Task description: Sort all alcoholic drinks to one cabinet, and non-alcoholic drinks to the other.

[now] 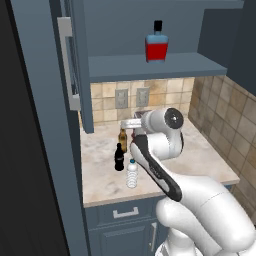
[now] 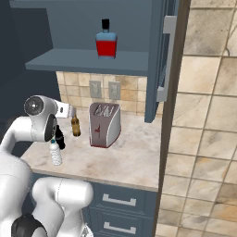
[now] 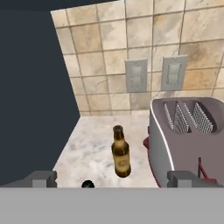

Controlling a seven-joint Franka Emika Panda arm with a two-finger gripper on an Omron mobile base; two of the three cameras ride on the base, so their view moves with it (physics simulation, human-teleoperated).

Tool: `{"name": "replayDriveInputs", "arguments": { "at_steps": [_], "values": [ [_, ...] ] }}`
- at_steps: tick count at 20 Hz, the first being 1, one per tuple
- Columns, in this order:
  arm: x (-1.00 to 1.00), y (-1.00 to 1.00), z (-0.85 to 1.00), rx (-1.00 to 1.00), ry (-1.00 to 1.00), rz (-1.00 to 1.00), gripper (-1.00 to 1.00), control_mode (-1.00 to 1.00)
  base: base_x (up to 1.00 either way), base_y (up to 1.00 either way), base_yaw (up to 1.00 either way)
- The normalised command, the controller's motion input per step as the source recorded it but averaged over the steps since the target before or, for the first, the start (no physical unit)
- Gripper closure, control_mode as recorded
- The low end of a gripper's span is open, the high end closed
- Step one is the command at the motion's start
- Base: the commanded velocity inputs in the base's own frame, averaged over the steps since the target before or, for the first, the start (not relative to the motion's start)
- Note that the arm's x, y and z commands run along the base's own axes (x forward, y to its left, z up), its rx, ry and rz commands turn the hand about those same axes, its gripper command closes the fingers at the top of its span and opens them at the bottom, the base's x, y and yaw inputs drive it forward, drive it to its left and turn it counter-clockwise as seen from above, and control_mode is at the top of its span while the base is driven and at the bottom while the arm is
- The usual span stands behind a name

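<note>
Gripper (image 3: pixel 112 179) jaws fully spread, empty. Slim glossy amber beer bottle (image 3: pixel 120 152) upright on veined marble counter (image 3: pixel 92 144), just beside ribbed-slot metallic toaster (image 3: pixel 188 140). Squat square red-liquid bottle (image 1: pixel 157 44) on matte cabinet shelf (image 1: pixel 150 67).

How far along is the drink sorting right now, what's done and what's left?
Done: the red liquor bottle stands on the open cabinet shelf. In hand: nothing; the open gripper faces the beer bottle beside the toaster. Left: that beer, plus the cola bottle and water bottle, all on the counter.
</note>
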Motion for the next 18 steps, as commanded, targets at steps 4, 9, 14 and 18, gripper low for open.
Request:
{"name": "replayDriveInputs", "arguments": {
  "at_steps": [4,9,14,18],
  "values": [
    [0.4,0.0,-0.32,0.0,0.01,0.0,-1.0,-1.0,0.0,0.0,0.0],
    [0.38,0.08,-0.32,0.0,0.03,0.0,-1.0,-1.0,0.0,0.0,0.0],
    [0.39,0.14,-0.23,0.0,0.09,0.0,-1.0,-1.0,0.0,0.0,0.0],
    [0.38,0.02,-0.12,0.0,0.07,0.0,-1.0,-1.0,0.0,0.0,0.0]
  ]
}}
